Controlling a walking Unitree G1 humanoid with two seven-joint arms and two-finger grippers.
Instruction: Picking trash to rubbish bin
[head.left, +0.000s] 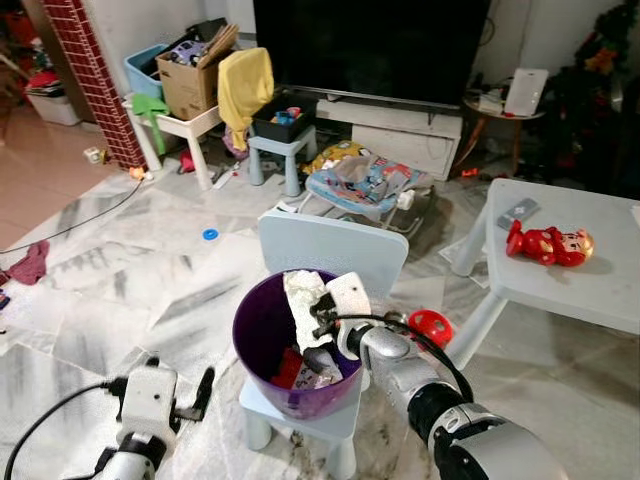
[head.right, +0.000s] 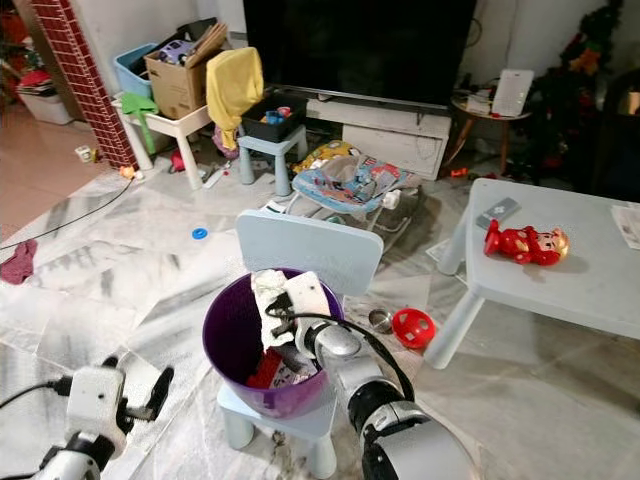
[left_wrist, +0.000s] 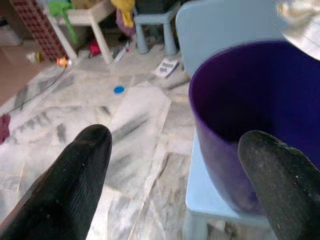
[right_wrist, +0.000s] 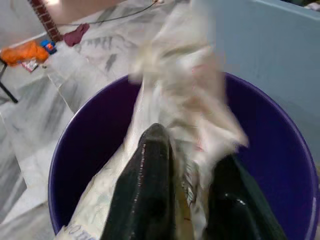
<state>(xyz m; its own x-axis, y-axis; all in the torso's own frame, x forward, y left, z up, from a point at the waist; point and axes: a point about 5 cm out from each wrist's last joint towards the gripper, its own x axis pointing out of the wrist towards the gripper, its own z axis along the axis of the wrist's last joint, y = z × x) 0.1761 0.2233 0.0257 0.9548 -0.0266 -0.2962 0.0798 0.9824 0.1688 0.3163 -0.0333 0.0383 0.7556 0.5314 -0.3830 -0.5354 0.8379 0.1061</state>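
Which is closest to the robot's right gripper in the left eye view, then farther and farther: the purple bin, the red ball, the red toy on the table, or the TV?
1. purple bin, around the right gripper
2. red ball, floor, right
3. red toy, on table
4. TV, back wall

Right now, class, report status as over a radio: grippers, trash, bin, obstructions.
Right gripper shut on crumpled paper, over purple bin. Left gripper open, low beside bin. Bin sits on small blue chair. Nothing blocking drop.
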